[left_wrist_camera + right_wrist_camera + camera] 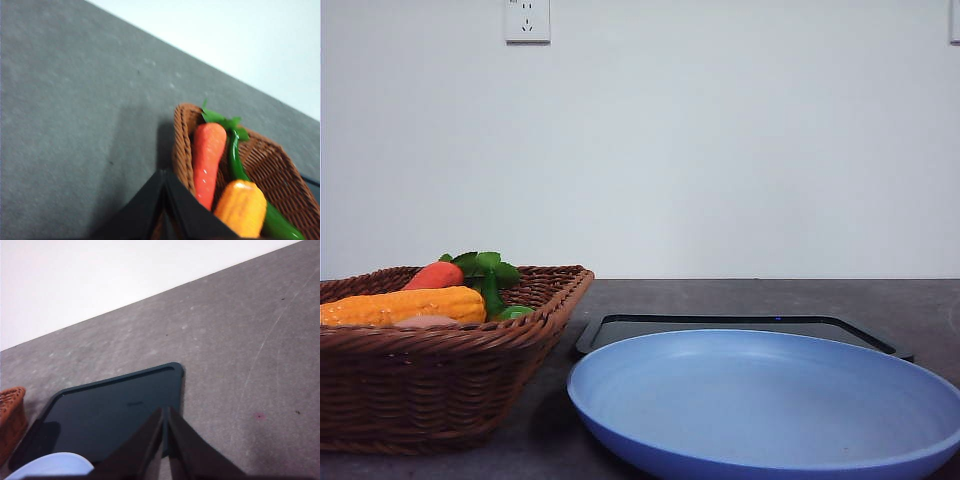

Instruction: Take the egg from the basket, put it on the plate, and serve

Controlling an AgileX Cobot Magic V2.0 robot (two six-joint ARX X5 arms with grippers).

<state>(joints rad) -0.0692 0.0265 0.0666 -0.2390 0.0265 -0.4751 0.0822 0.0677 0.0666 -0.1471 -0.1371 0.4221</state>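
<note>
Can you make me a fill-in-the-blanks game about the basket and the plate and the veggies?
1. The carrot lies inside the brown ____.
2. The big round plate is light ____ in colour.
3. Behind the plate lies a flat ____ tray.
4. The plate has ____ on it.

Missing words: basket; blue; black; nothing
</note>
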